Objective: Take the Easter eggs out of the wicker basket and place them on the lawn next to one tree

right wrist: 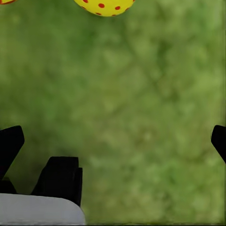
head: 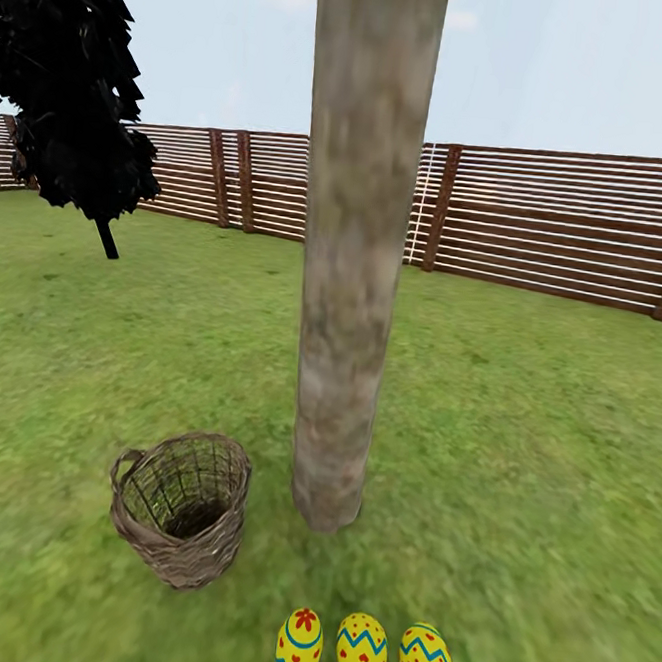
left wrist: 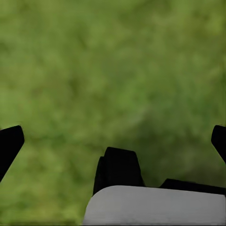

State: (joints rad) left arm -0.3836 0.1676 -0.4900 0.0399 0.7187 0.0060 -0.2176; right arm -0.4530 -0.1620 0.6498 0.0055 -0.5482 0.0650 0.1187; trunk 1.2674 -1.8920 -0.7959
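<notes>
Three Easter eggs (head: 364,653) lie at lower centre beside the tree (head: 354,273); wicker basket (head: 183,507) empty. Both tools, left (left wrist: 113,139) and right (right wrist: 113,139), gape unladen. Task looks complete; only withdrawal remains.

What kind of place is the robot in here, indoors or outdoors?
Outdoors, most likely a fenced garden: mottled green lawn all around, a brown slatted wooden fence at the back under open sky, and a thick pale tree trunk rising from the grass.

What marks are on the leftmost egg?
The leftmost egg is yellow, with a red flower and blue bands; head view.
</notes>
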